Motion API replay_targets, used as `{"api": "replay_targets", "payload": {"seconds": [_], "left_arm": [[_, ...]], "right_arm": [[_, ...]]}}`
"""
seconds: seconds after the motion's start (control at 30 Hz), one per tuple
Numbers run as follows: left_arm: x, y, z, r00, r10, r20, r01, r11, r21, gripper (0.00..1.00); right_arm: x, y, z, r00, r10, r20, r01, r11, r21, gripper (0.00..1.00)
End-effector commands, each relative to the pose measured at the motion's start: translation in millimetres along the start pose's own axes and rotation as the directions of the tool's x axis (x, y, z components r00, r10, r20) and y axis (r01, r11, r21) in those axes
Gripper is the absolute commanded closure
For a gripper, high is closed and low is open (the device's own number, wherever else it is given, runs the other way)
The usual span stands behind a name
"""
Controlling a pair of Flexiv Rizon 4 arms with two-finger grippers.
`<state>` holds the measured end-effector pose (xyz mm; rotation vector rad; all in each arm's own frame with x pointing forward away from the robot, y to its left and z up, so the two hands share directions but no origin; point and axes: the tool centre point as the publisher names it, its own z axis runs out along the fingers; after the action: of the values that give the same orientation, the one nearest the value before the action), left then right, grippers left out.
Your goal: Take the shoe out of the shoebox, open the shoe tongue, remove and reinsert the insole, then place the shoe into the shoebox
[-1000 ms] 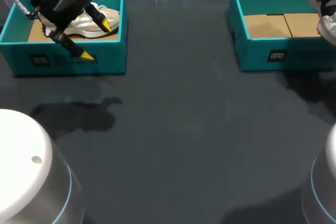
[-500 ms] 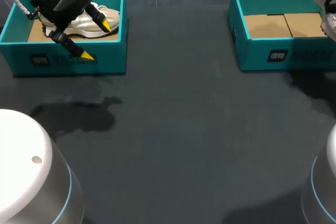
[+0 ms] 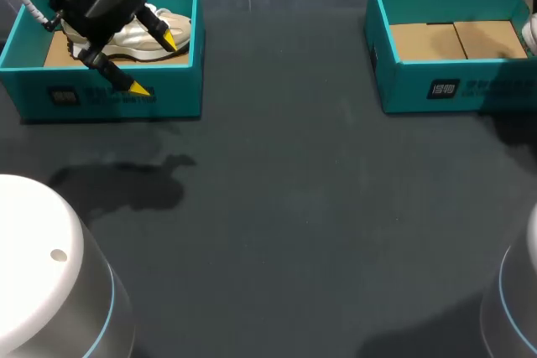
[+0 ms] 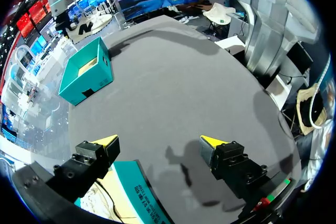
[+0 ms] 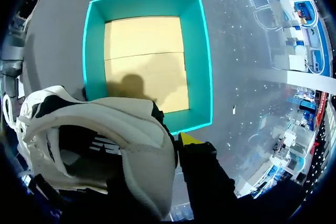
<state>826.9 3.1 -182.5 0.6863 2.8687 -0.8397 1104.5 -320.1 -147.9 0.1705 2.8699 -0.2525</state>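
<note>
A cream shoe (image 3: 134, 40) lies in the teal shoebox (image 3: 117, 100) at the table's far left. My left gripper (image 3: 154, 64) hangs open over that box's front wall, one yellow tip above the shoe and the other outside the box. In the left wrist view the left gripper (image 4: 158, 141) is spread wide over the box wall (image 4: 144, 192), with nothing between its tips. My right gripper (image 5: 181, 141) is shut on the collar of a white shoe (image 5: 100, 140) with black trim, held high above the second teal shoebox (image 5: 197, 61). Only one yellow fingertip (image 5: 186, 139) shows.
The right shoebox (image 3: 470, 85) stands at the far right with only its bare cardboard floor (image 3: 457, 39) showing inside. Dark table (image 3: 285, 207) spreads between the two boxes and toward the near edge. My arms' white bases fill the near corners.
My right arm and the white shoe have slid off to the right, almost out of the head view, and their shadow still falls in the right box. The left arm has not moved.
</note>
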Motion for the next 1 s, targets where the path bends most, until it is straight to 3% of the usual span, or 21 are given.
{"api": "replay_targets", "payload": {"seconds": [0.03, 0.07, 0.13, 0.6, 0.73, 0.8, 0.97, 1.0], "left_arm": [[-0.5, 0, 0, 1.0, 0.001, -0.002, -0.001, 1.0, -0.002, 0.0], [-0.5, 0, 0, 1.0, 0.001, -0.002, -0.001, 1.0, -0.002, 0.0], [-0.5, 0, 0, 1.0, 0.001, -0.002, -0.001, 1.0, -0.002, 0.0], [-0.5, 0, 0, 1.0, 0.001, -0.002, -0.001, 1.0, -0.002, 0.0], [-0.5, 0, 0, 1.0, 0.001, -0.002, -0.001, 1.0, -0.002, 0.0], [-0.5, 0, 0, 1.0, 0.001, -0.002, -0.001, 1.0, -0.002, 0.0], [-0.5, 0, 0, 1.0, 0.001, -0.002, -0.001, 1.0, -0.002, 0.0], [-0.5, 0, 0, 1.0, 0.001, -0.002, -0.001, 1.0, -0.002, 0.0]], "right_arm": [[29.6, -6.3, -4, 0.881, 0.468, -0.069, -0.456, 0.879, 0.137, 1.0], [41.7, -10.2, -3, 0.806, 0.579, -0.126, -0.555, 0.812, 0.182, 1.0], [56.7, -13.3, -2, 0.715, 0.67, -0.201, -0.627, 0.741, 0.238, 1.0], [56.7, -13.3, -2, 0.715, 0.67, -0.201, -0.627, 0.741, 0.238, 1.0], [60.6, -15.3, 2, 0.527, 0.835, -0.158, -0.815, 0.55, 0.184, 1.0], [66.0, -15.1, 6, 0.455, 0.882, -0.125, -0.855, 0.472, 0.215, 1.0], [80.9, -14.6, 11, 0.327, 0.937, -0.12, -0.918, 0.345, 0.194, 1.0], [80.9, -14.6, 11, 0.327, 0.937, -0.12, -0.918, 0.345, 0.194, 1.0]]}}
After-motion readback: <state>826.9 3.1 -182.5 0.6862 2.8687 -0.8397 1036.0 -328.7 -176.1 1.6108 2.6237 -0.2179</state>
